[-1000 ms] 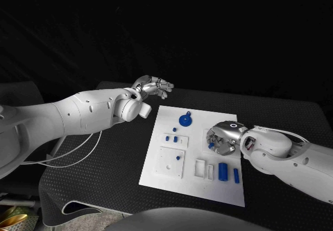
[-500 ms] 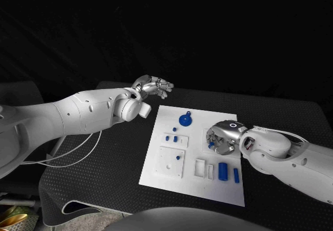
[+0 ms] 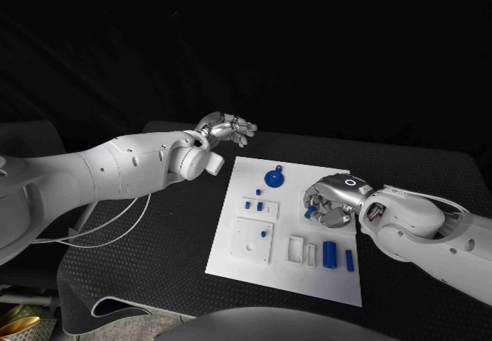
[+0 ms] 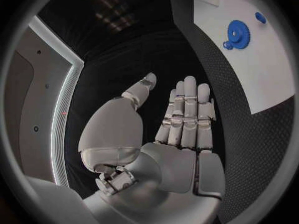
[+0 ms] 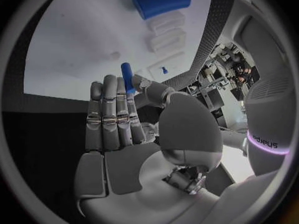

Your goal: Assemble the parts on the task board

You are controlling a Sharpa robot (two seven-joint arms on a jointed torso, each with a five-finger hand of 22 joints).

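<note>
The white task board [image 3: 234, 259] lies in the middle of the black table. My right hand [image 3: 330, 199] hovers over the board's right half and pinches a small blue peg [image 3: 311, 211] between thumb and finger; in the right wrist view the peg [image 5: 126, 77] sticks up past the fingertips of that hand [image 5: 118, 129]. On the board lie a blue gear [image 3: 274, 177], three short blue pegs [image 3: 253, 204], a blue cylinder [image 3: 329, 253] and a thin blue bar [image 3: 350, 260]. My left hand [image 3: 227, 129] is held open above the table, beyond the board's far left corner.
A white square plate [image 3: 251, 240] with a blue pin [image 3: 266, 231] sits on the board's near left. White slotted blocks [image 3: 301, 249] stand beside the cylinder. The left wrist view shows the open left hand [image 4: 181, 119], the gear [image 4: 238, 32] and the board's corner [image 4: 261, 79].
My right hand has turned slightly and its forearm has shifted a little to the right, still holding the peg. The left hand has not moved.
</note>
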